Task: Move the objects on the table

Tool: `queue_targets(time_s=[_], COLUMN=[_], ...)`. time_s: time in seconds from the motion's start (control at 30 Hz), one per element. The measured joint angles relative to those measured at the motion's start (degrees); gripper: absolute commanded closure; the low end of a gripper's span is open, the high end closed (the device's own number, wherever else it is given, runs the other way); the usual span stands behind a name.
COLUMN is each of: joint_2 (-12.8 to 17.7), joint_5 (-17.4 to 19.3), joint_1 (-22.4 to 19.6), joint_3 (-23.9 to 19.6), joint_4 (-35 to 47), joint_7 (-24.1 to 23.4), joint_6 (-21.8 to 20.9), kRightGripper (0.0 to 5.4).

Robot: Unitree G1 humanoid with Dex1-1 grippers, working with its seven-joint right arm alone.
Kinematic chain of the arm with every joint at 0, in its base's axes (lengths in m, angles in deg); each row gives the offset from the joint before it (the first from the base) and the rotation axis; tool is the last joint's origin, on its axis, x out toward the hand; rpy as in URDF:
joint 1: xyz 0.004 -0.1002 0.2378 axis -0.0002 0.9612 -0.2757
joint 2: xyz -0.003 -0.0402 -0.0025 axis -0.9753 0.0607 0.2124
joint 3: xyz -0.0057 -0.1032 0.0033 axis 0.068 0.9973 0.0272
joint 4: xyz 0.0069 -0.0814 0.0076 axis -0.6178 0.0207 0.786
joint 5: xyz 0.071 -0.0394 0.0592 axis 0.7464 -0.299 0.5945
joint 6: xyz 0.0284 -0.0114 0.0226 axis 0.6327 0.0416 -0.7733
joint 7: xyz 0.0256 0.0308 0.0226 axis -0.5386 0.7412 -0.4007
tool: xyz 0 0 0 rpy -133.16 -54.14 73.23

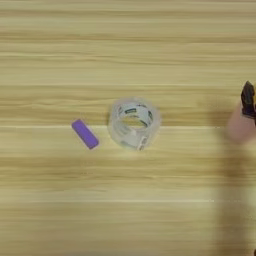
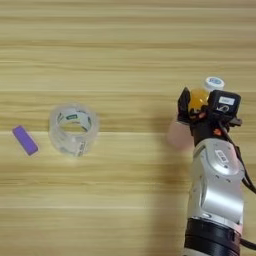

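Observation:
The purple bar [image 1: 85, 134] lies flat and slanted on the wooden table [image 1: 125, 210], left of centre. At the right, the orange container [image 2: 198, 98] with its pale cap [image 2: 214, 82] sits tilted between the black fingers [image 2: 184, 106] of my right gripper [image 2: 199, 106]. The gripper is shut on the container. A pink cup [image 2: 178, 135] stands just left of and below the gripper, partly hidden by it. The left eye view shows only one finger [image 1: 247, 99] and part of the cup [image 1: 239, 126] at its right edge.
A clear roll of tape [image 1: 134, 123] with a green-printed core stands beside the purple bar, to its right. My silver forearm [image 2: 217, 190] rises from the bottom right corner.

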Motion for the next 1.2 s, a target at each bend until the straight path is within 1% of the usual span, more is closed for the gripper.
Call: queue_targets(time_s=[0.33,0.63,0.77,1.03,1.2], joint_2=[1.23,1.5,1.66,3.05,3.51], joint_5=[0.2,0.45,0.54,0.87,1.08], joint_1=[-0.32,-0.52,-0.55,-2.29,-2.4], joint_3=[0.01,0.0,-0.01,-0.09,-0.09], joint_4=[2.86,4.34,5.38,6.59,7.76], joint_7=[-0.05,-0.04,-0.05,-0.05,-0.06], joint_6=[2.09,2.65,3.66,4.84,5.44], kRightGripper=[1.86,1.86,1.86,1.86,1.86])
